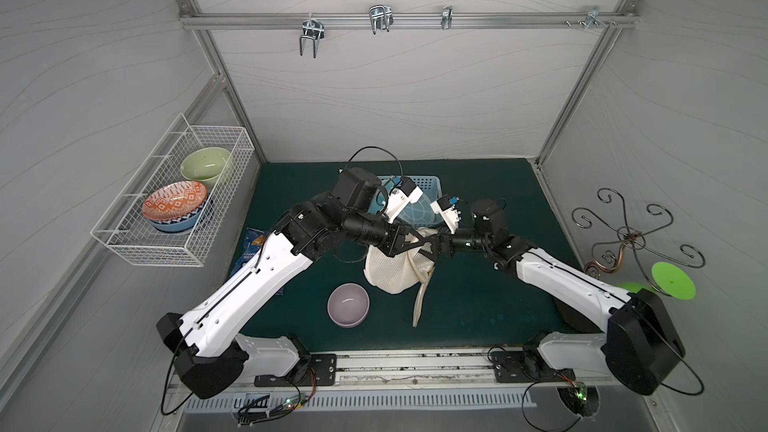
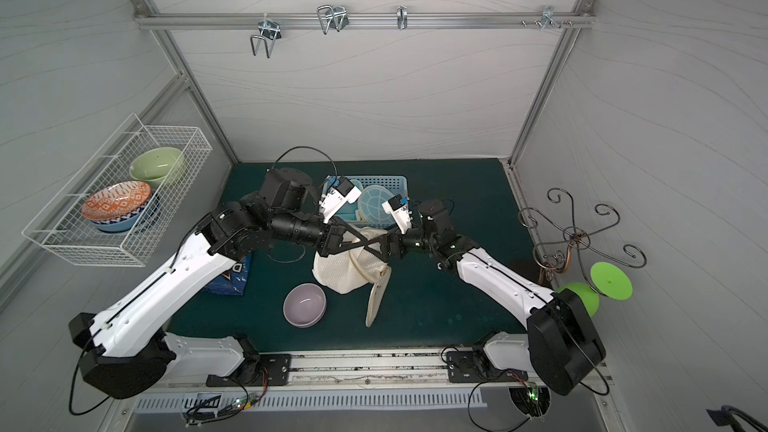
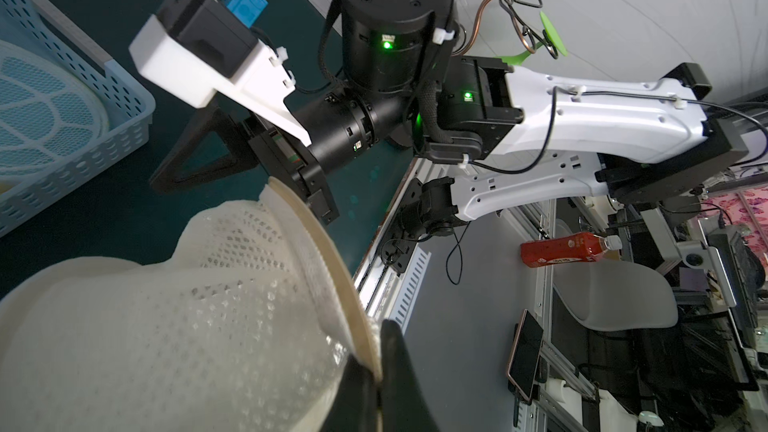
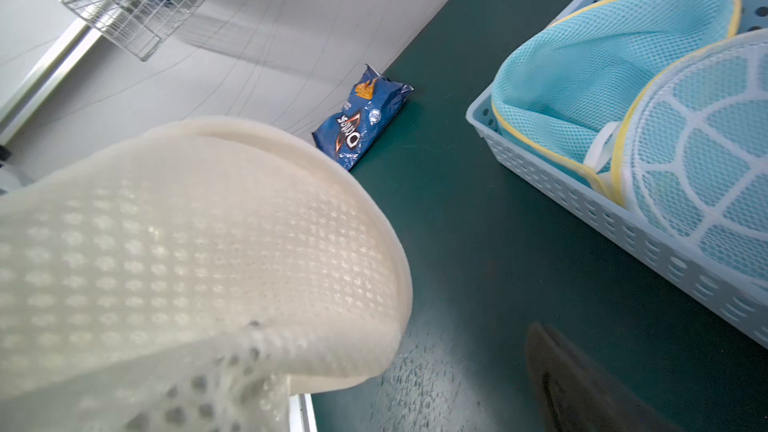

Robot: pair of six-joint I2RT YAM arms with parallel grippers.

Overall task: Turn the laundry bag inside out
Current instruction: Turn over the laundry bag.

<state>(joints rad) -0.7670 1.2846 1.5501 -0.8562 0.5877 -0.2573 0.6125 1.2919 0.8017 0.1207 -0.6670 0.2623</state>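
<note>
Dark green matting (image 1: 478, 297) lies mid-frame beneath the cream mesh laundry bag (image 1: 392, 270), whose rim the left gripper (image 3: 376, 376) pinches tight, presumably so the right gripper (image 1: 431, 252), gaping wide alongside, can reach in.

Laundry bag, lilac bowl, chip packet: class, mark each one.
laundry bag (image 1: 387, 271), in a top view, mesh body
lilac bowl (image 1: 348, 305), in a top view, inner floor
chip packet (image 4: 361, 118), right wrist view, printed front

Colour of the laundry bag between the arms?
The laundry bag is cream-white mesh, tan trim; best in the left wrist view.
</note>
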